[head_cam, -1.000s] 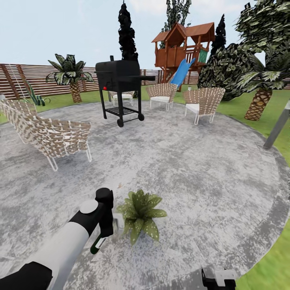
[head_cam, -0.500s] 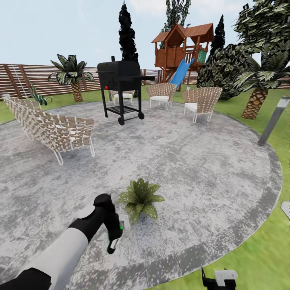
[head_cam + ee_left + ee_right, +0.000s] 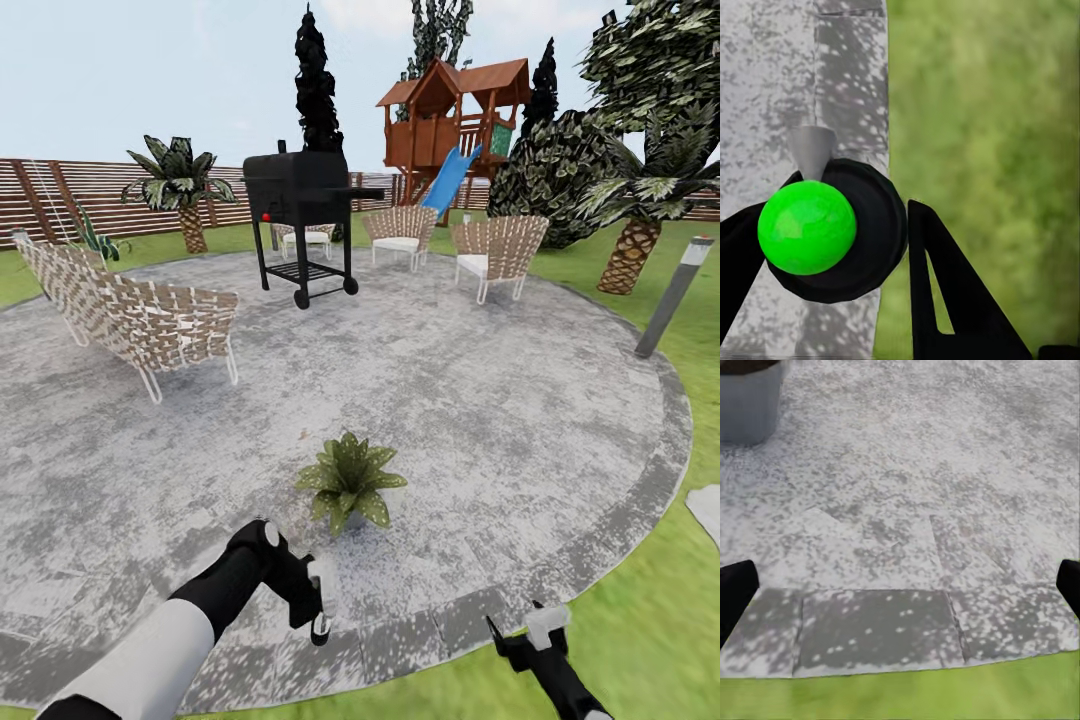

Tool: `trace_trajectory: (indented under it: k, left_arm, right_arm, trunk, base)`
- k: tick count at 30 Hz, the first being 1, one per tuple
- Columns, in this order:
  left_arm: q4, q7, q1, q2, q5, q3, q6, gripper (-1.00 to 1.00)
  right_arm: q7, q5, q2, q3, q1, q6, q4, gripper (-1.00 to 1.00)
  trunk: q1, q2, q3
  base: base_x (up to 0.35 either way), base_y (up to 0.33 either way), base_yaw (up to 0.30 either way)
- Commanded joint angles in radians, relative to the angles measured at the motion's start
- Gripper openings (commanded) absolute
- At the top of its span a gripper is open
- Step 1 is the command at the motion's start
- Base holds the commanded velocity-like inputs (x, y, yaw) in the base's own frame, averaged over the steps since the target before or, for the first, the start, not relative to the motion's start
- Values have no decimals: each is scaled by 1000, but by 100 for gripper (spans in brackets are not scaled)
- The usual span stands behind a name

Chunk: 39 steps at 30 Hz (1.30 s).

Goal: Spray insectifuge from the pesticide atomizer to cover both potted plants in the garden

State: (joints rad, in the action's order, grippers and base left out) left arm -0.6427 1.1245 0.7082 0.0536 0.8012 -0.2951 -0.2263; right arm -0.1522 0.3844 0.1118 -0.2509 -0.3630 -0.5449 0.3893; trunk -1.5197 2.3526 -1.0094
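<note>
From the head view, one potted plant sits on the round grey patio, a low rosette of pointed green leaves flecked with pale specks. Just short of it, toward the robot, the left pincer holds the pesticide atomizer, whose whitish head and dark body hang tilted from the fingers, near the plant but not touching it. The left arm reaches forward and inward from the lower left, white forearm leading to a black wrist bent downward. The right pincer rises at the lower right over the patio's darker border, close to the lawn.

The left wrist view adds what the head view cannot: the atomizer seen end-on as a bright green round shape inside a black ring, a grey nozzle cone pointing away, and the black fingers closed against its sides, with the patio edge and grass beneath. The right wrist view shows the grey pot of the plant at one corner, the paving slabs, a strip of grass, and the two finger tips set wide apart at the frame's edges with nothing between them.

Farther back stand a black grill, woven chairs, a wooden playhouse with a blue slide, palms, and a brown slatted fence. A grey bollard lamp leans at the right.
</note>
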Motion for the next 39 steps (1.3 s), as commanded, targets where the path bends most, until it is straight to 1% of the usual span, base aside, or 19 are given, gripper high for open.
trace_trajectory:
  k: [1,2,3,4,5,6,7,9,10,11,15,17,23,28,31,33,35,36,39]
  left_arm:
    - [2,-3,-6,0,1,-1,-7,-100]
    - [5,-18,-16,0,2,-1,9,-100]
    - [6,-35,-22,0,3,0,29,-100]
    - [5,-72,-28,0,3,1,59,-100]
    - [5,-101,-31,0,3,1,75,-100]
    - [6,-149,-33,-1,3,2,89,-100]
    - [7,-178,-34,-2,3,2,94,-100]
    - [6,-201,-35,-10,2,11,98,-100]
    - [1,-205,-34,-12,3,27,98,-100]
    - [-1,-205,-34,-12,3,37,100,-100]
    - [17,-212,-54,-12,-7,39,110,-100]
    - [14,-209,-56,-11,-3,42,104,-100]
    - [32,-235,-62,-13,-21,71,101,-100]
    - [56,-238,-62,-18,-23,73,117,-100]
    - [73,-234,-52,-34,-19,70,133,-100]
    - [83,-232,-50,-45,-18,70,145,-100]
    - [83,-231,-48,-48,-16,68,156,-100]
    - [85,-230,-48,-48,-15,68,216,-100]
    - [99,-229,-47,-46,-11,65,214,-100]
  right_arm:
    - [-63,5,0,-9,-1,16,21,100]
    - [-130,14,1,-8,-4,43,40,100]
    - [-165,28,1,-8,-9,55,48,100]
    - [-198,58,1,-8,-21,66,55,100]
    - [-211,84,0,-7,-32,70,57,100]
    - [-222,134,-1,-8,-51,74,59,100]
    - [-228,179,-2,-8,-68,76,61,100]
    - [-233,231,-2,-8,-95,78,61,100]
    - [-234,240,-3,-8,-104,78,61,100]
    - [-234,244,-3,-8,-109,78,61,100]
    - [-254,248,-26,7,-132,76,70,100]
    - [-242,244,-37,-1,-143,76,69,100]
    - [-214,242,-71,-2,-177,75,99,100]
    - [-239,258,-99,25,-184,77,104,100]
    - [-256,261,-116,42,-190,80,121,100]
    - [-267,261,-119,53,-196,81,132,100]
    - [-279,261,-129,65,-207,82,144,100]
    - [-648,261,-136,168,-222,82,169,100]
    - [-710,261,-155,168,-245,83,169,100]
  trunk:
    - [0,0,-1]
    - [0,0,-1]
    - [0,0,-1]
    - [0,0,-1]
    - [0,0,-1]
    - [0,0,-1]
    - [0,0,-1]
    - [0,0,-1]
    - [0,0,-1]
    - [0,0,-1]
    - [0,0,-1]
    - [0,0,-1]
    - [0,0,-1]
    - [0,0,-1]
    - [0,0,-1]
    - [0,0,-1]
    - [0,0,-1]
    - [0,0,-1]
    - [0,0,-1]
  base:
    - [0,0,0]
    - [0,0,0]
    - [0,0,0]
    - [0,0,0]
    - [0,0,0]
    - [0,0,0]
    - [0,0,0]
    - [0,0,0]
    - [0,0,0]
    - [0,0,0]
    - [0,0,0]
    - [0,0,0]
    - [0,0,0]
    - [0,0,0]
    - [0,0,0]
    - [0,0,0]
    - [0,0,0]
    - [0,0,0]
    - [0,0,0]
